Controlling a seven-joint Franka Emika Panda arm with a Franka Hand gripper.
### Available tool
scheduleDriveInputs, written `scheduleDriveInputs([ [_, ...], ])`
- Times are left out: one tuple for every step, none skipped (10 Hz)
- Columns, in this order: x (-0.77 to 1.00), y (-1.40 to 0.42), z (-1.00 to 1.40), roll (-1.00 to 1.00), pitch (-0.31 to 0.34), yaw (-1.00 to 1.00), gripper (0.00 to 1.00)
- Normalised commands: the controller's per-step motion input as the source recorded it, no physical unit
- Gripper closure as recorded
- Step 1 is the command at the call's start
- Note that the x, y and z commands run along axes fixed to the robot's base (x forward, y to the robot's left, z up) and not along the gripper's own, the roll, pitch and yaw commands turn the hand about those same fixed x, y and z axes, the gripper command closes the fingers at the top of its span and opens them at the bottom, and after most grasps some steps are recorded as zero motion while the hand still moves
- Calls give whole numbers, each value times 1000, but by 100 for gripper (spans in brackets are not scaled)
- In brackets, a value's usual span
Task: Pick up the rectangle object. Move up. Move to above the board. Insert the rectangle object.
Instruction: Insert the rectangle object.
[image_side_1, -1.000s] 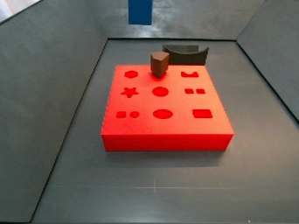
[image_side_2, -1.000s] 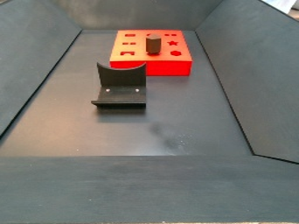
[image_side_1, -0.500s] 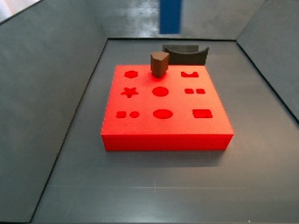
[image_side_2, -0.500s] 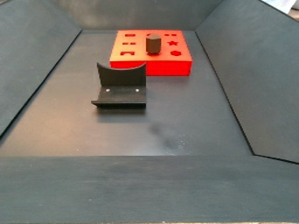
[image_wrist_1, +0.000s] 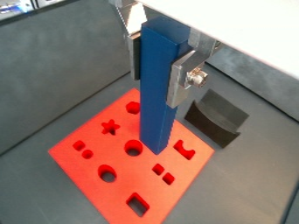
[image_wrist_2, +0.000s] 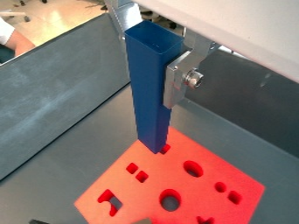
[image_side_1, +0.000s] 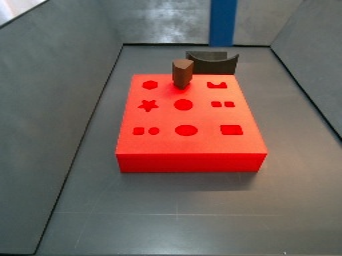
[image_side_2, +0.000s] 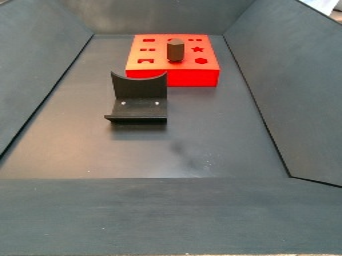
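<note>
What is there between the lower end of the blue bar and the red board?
Nothing. In both wrist views the pincer holds the bar upright above the board, and only open air shows below its lower end.

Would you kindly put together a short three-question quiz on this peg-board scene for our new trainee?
1. True or false: the tall blue rectangular bar is clamped between the silver fingers of the gripper, upright above the flat red-orange board.
2. What stands on the board in a side view?
A. a short brown cylinder-like peg
B. a green cube
C. nothing
3. Fill in: in a side view, the dark L-shaped fixture stands on the ____, apart from the board.

Key: 1 true; 2 A; 3 floor.
</note>
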Motion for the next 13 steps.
scheduleDriveInputs([
  [946,-374,-303,274,97,0,100],
  [920,-454,-334,201,89,0,100],
  [940,-449,-391,151,84,0,100],
  [977,-391,-469,117,97,0,100],
  [977,-349,-523,127,119,0,100],
  [960,-220,-569,223,187,31,100],
  [857,-223,-451,277,256,20,100],
  [823,-271,-429,251,260,11,100],
  [586,-157,-354,136,149,31,100],
  [443,0,-323,0,0,111,100],
  [289,0,-383,-27,-90,160,100],
  [223,0,-340,0,-100,240,100],
  [103,0,-289,-14,-94,131,100],
])
